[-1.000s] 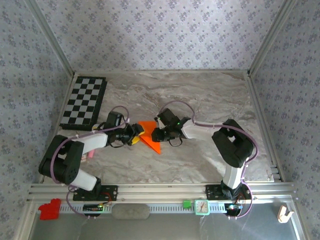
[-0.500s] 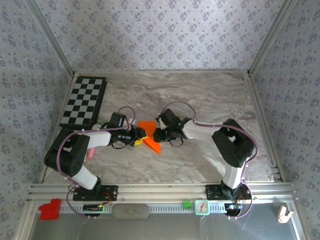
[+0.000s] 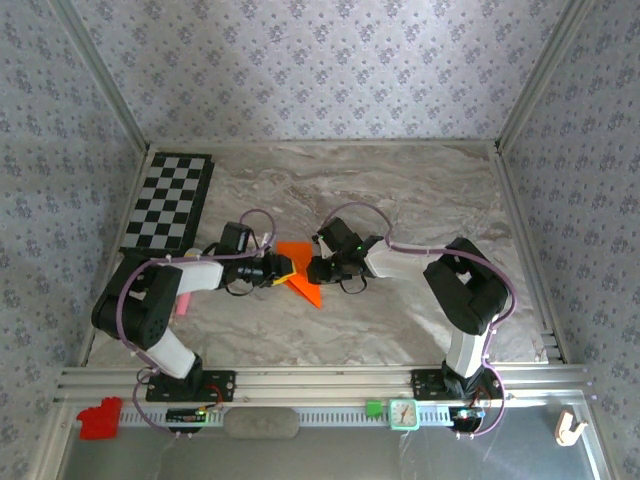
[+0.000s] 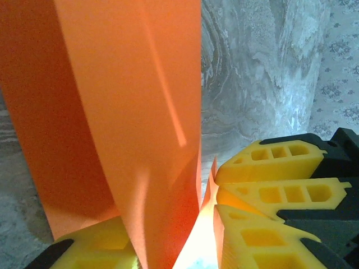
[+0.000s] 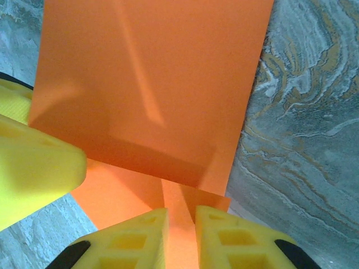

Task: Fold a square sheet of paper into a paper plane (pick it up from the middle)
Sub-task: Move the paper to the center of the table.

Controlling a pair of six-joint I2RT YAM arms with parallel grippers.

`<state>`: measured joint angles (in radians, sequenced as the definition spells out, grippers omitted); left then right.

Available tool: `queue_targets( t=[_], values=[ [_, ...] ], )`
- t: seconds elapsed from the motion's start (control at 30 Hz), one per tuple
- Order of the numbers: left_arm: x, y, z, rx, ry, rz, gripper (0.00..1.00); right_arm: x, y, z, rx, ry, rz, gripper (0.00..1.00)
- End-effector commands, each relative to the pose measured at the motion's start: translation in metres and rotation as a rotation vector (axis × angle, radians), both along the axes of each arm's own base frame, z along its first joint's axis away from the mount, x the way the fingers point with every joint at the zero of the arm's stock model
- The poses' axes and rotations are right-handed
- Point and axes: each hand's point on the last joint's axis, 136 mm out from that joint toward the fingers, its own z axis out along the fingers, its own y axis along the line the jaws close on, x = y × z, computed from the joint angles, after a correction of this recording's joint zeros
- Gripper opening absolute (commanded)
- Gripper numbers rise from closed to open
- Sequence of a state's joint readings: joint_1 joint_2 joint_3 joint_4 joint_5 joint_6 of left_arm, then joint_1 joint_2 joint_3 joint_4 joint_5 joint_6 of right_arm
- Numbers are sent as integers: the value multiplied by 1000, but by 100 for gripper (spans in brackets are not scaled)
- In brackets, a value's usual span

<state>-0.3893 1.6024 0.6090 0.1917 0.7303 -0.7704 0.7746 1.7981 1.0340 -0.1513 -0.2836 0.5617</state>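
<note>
Orange sheet of paper [image 3: 303,284], partly folded, lies mid-worktop [image 3: 420,190], between the two grippers and touching both. Left gripper [image 3: 280,267] sits at the sheet's left edge. In the left wrist view a paper flap stands up between its yellow fingers [image 4: 92,249], against one of them with a lit gap at the other, so can't tell if the jaws clamp it. Right gripper [image 3: 313,268] is at the right edge, jaws nearly together but not pinching the sheet. Checkerboard [image 3: 170,203] lies far left, well apart.

Up close, the square sheet of paper [image 4: 129,101] overruns the top edge — fingers [image 4: 95,245] cropped below.
</note>
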Motion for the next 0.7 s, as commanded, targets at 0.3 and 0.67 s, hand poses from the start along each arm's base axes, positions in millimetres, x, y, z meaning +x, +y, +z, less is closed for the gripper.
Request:
queue_targets(
  t=[0.3,0.67],
  values=[
    [3,-7,13,-34,-74,-49,22,1,-6,-4,-8,20,-24,20],
    [15,-2,17,15,-32,64,10,17,-31,34,-61,-201,11,35]
  ],
)
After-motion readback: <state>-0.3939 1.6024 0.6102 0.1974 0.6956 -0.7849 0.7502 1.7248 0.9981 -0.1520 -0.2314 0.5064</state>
